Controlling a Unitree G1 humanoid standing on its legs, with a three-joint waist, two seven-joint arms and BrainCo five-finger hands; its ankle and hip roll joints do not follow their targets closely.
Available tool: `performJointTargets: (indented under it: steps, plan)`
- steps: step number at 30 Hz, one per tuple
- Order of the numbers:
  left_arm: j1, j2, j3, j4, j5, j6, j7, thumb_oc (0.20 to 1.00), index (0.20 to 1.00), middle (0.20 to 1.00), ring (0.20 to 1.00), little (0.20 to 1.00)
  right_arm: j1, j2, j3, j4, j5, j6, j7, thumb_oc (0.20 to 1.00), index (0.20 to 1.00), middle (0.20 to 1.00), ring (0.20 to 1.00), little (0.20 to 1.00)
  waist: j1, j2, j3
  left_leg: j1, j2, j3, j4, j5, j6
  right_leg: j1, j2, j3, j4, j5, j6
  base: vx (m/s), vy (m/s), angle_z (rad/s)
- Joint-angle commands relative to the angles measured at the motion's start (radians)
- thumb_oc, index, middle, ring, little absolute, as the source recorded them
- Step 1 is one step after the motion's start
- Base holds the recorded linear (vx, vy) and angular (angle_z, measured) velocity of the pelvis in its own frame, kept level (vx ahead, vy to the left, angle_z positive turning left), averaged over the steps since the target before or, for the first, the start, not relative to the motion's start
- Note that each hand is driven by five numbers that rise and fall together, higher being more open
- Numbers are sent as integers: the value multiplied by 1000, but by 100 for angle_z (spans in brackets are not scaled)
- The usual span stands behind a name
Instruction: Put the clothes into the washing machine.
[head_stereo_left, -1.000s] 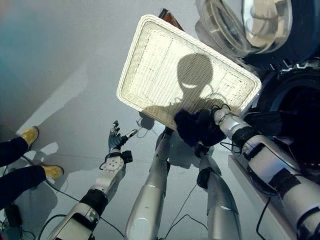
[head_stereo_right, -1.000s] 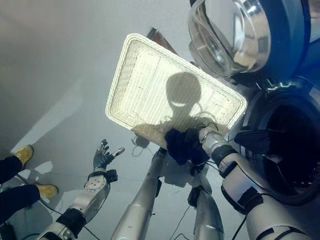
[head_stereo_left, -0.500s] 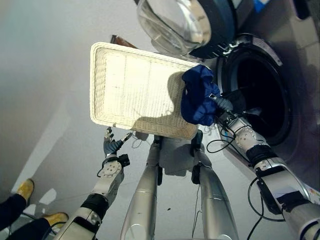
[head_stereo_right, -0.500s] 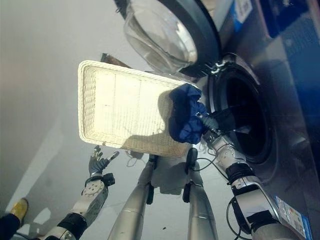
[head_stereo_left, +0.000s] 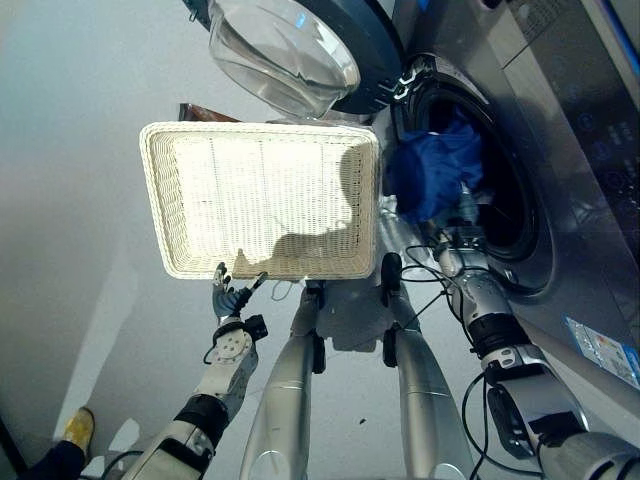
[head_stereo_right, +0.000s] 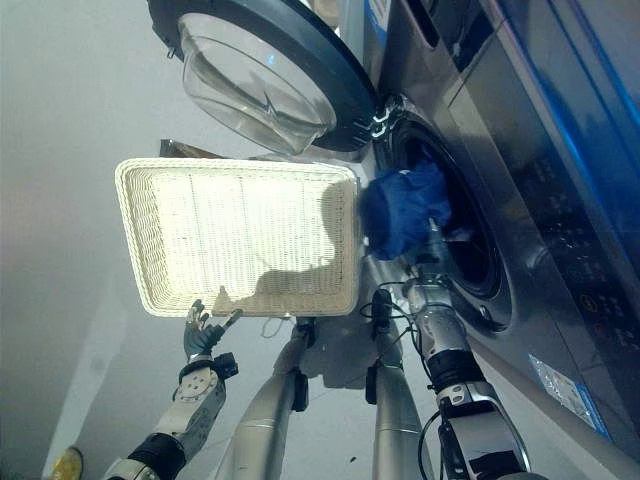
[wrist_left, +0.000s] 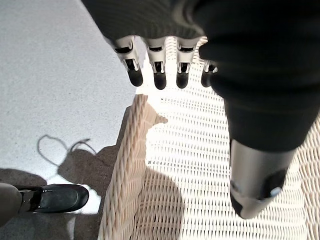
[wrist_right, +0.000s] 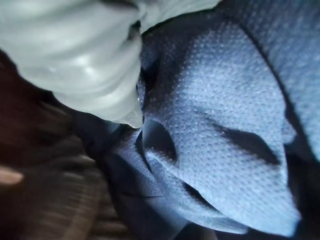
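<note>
A bunched blue cloth (head_stereo_left: 437, 172) hangs at the mouth of the washing machine's dark drum (head_stereo_left: 500, 205), partly inside the opening. My right arm reaches up to it from the lower right. In the right wrist view my right hand (wrist_right: 85, 55) has its silver fingers curled into the blue cloth (wrist_right: 225, 125). The white wicker basket (head_stereo_left: 160, 200) lies on the floor left of the machine with nothing in it. My left hand (head_stereo_left: 231, 296) hovers at the basket's near rim (wrist_left: 125, 175) with straight, spread fingers (wrist_left: 159, 75) and holds nothing.
The machine's round glass door (head_stereo_left: 285, 50) stands swung open above the basket's far side. A brown flat thing (head_stereo_left: 200, 110) pokes out behind the basket. A person's yellow shoe (head_stereo_left: 78, 428) shows on the grey floor at the lower left.
The camera has swung toward the machine. My right hand has carried the blue cloth from over the basket's right end to the drum opening. My left hand stays by the basket's near rim.
</note>
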Motion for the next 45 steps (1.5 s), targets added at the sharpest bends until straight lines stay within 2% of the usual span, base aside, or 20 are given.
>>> performJointTargets:
  steps: [1, 3, 7, 8, 12, 13, 14, 16, 19, 20, 21, 23, 25, 27, 28, 32, 34, 38, 43, 45]
  plan:
    - [31, 0, -3, 2, -13, -43, 28, 1000, 1000, 1000, 1000, 1000, -107, -134, -48, -43, -33, -188, -194, 200, 200, 200, 200, 200, -26, 38, 6, -40, -37, -56, 85, -36, -6, 26, -42, -60, -12, 58, 46, 43, -42, -4]
    - [29, 9, -27, 5, -25, -35, 23, 1000, 1000, 1000, 1000, 1000, -194, -227, -49, 47, -130, -295, -361, 200, 200, 200, 200, 200, -13, 44, 6, -36, -40, -61, 108, -54, -10, 38, -46, -70, -3, 39, 42, 85, -62, -2]
    - [19, 20, -32, 0, -32, -21, 12, 1000, 1000, 1000, 1000, 1000, -256, -283, -42, 116, -177, -354, -449, 200, 200, 200, 200, 200, -5, 46, 6, -54, -46, -65, 120, -44, -10, 27, -50, -80, 0, 48, 37, 34, -57, 3]
    - [17, 43, -46, -9, -48, -9, -4, 1000, 1000, 1000, 1000, 1000, -304, -348, -34, 202, -213, -415, -534, 200, 200, 200, 200, 200, 7, 46, 6, -64, -50, -76, 141, -50, -9, 25, -54, -94, 11, 42, 33, 66, -91, 2]
    - [24, 77, -57, -36, -49, 9, -18, 1000, 1000, 1000, 1000, 1000, -323, -421, -50, 277, -187, -506, -657, 200, 200, 200, 200, 200, 16, 40, 6, -80, -51, -89, 164, -58, -4, 18, -48, -102, 34, 28, 28, 72, -104, 1]
    - [24, 77, -57, -36, -49, 9, -18, 1000, 1000, 1000, 1000, 1000, -323, -421, -50, 277, -187, -506, -657, 200, 200, 200, 200, 200, 16, 40, 6, -80, -51, -89, 164, -58, -4, 18, -48, -102, 34, 28, 28, 53, -151, 5]
    - [28, 107, -68, -59, -53, 28, -24, 1000, 1000, 1000, 1000, 1000, -326, -472, -67, 332, -47, -569, -621, 200, 200, 200, 200, 200, 25, 36, 6, -86, -54, -100, 172, -62, 0, 16, -45, -106, 48, 20, 27, 73, -150, 7]
    - [34, 128, -73, -77, -57, 49, -27, 1000, 1000, 1000, 1000, 1000, -325, -496, -79, 332, 67, -633, -553, 200, 200, 200, 200, 200, 30, 35, 6, -91, -55, -105, 179, -63, 1, 13, -44, -110, 59, 14, 26, 88, -132, 15]
    - [50, 144, -73, -92, -57, 64, -32, 1000, 1000, 1000, 1000, 1000, -318, -486, -112, 240, 83, -736, -477, 200, 200, 200, 200, 200, 25, 32, 6, -97, -56, -108, 194, -67, 3, 5, -43, -111, 70, 13, 25, 54, -55, 12]
    - [59, 148, -70, -93, -50, 79, -43, 1000, 1000, 1000, 1000, 1000, -291, -445, -139, 136, 83, -735, -415, 843, 843, 843, 843, 843, 21, 31, 6, -99, -59, -111, 216, -79, 4, 2, -44, -108, 81, 9, 24, 78, -33, 0]
    - [61, 143, -66, -86, -44, 83, -48, 1000, 1000, 1000, 1000, 1000, -281, -417, -148, 92, 83, -712, -389, 1000, 1000, 1000, 1000, 1000, 20, 31, 6, -98, -60, -110, 223, -83, 5, 3, -43, -104, 86, 7, 23, 93, -32, -5]
    - [62, 133, -60, -74, -34, 86, -56, 1000, 1000, 1000, 1000, 1000, -280, -379, -149, 42, 83, -651, -342, 1000, 1000, 1000, 1000, 1000, 19, 33, 6, -96, -62, -109, 229, -87, 7, 4, -40, -98, 89, 4, 22, 49, 8, -8]
    - [53, 113, -50, -47, -24, 80, -76, 1000, 1000, 1000, 1000, 1000, -263, -286, -130, -38, 83, -455, -287, 1000, 1000, 1000, 1000, 1000, 10, 38, 6, -98, -66, -104, 250, -96, 7, -4, -36, -84, 98, 2, 19, 51, 34, -18]
    - [50, 91, -55, -36, -13, 69, -71, 1000, 1000, 1000, 1000, 1000, -247, -216, -104, -72, 83, -342, -233, 1000, 1000, 1000, 1000, 1000, 5, 41, 6, -100, -63, -97, 253, -96, 6, -7, -32, -78, 102, -1, 18, 24, 31, -17]
    - [50, 89, -55, -34, -12, 66, -70, 1000, 1000, 1000, 1000, 1000, -241, -208, -102, -74, 83, -327, -224, 1000, 1000, 1000, 1000, 1000, 3, 41, 6, -99, -63, -96, 253, -95, 6, -7, -31, -77, 102, -1, 18, 9, 29, -11]
    - [43, 55, -79, -26, 2, 44, -48, 1000, 1000, 1000, 1000, 1000, -217, -172, -44, 15, 83, -118, -139, 1000, 1000, 1000, 1000, 1000, 0, 45, 6, -94, -56, -86, 233, -85, 1, -5, -27, -71, 94, -2, 16, -1, 33, -6]
    - [39, 48, -89, -18, 3, 35, -41, 1000, 1000, 1000, 1000, 1000, -225, -169, -30, 60, 83, -63, -73, 1000, 1000, 1000, 1000, 1000, -1, 51, 6, -88, -53, -83, 217, -77, -1, -1, -24, -71, 91, -3, 14, -20, 41, -2]
    - [35, 40, -103, 1, -12, 24, -41, 1000, 1000, 1000, 1000, 1000, -226, -193, 12, 165, 83, -49, 91, 1000, 1000, 1000, 1000, 1000, 2, 66, 6, -76, -50, -79, 189, -60, -6, 5, -23, -76, 87, -6, 12, -16, 31, 0]
    - [36, 33, -96, 18, -15, 19, -55, 1000, 1000, 1000, 1000, 1000, -242, -212, 36, 234, 29, -49, 186, 1000, 1000, 1000, 1000, 1000, 8, 79, 6, -66, -48, -74, 167, -50, -10, 11, -29, -85, 80, -4, 14, -30, 32, 0]
    - [39, 32, -93, 22, -18, 16, -58, 1000, 1000, 1000, 1000, 1000, -238, -215, 40, 245, -31, -101, 238, 1000, 1000, 1000, 1000, 1000, 10, 80, 6, -61, -48, -74, 159, -46, -12, 15, -33, -89, 75, -1, 17, -33, 17, 0]
